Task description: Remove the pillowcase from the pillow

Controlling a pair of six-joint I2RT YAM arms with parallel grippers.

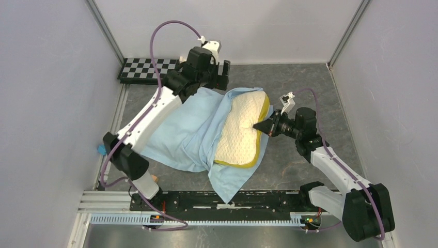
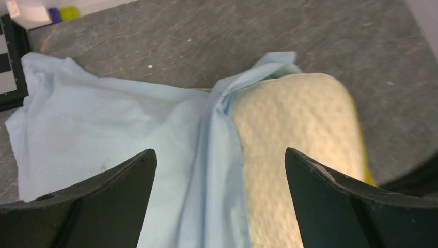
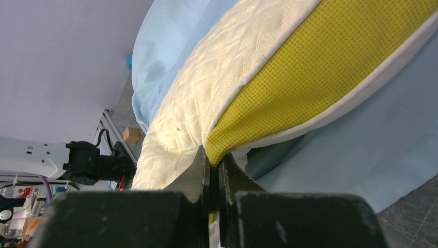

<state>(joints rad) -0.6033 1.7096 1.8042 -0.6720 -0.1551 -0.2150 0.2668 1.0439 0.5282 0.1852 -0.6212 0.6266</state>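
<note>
On the worktop (image 1: pixel 299 165) the pillow (image 1: pixel 243 129) is largely bared, the pillowcase (image 1: pixel 181 134) bunched at its left and beneath it; its yellow edge is pinched by the right end effector (image 3: pixel 213 155); the left end effector (image 2: pixel 219 160) is spread wide, empty; a fresh grasp on the pillowcase and a leftward pull seem called for.

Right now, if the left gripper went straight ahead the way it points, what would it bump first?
Probably the pillowcase, at the bunched fold beside the pillow. The open left gripper points right at that fold, though depth is unclear.
</note>
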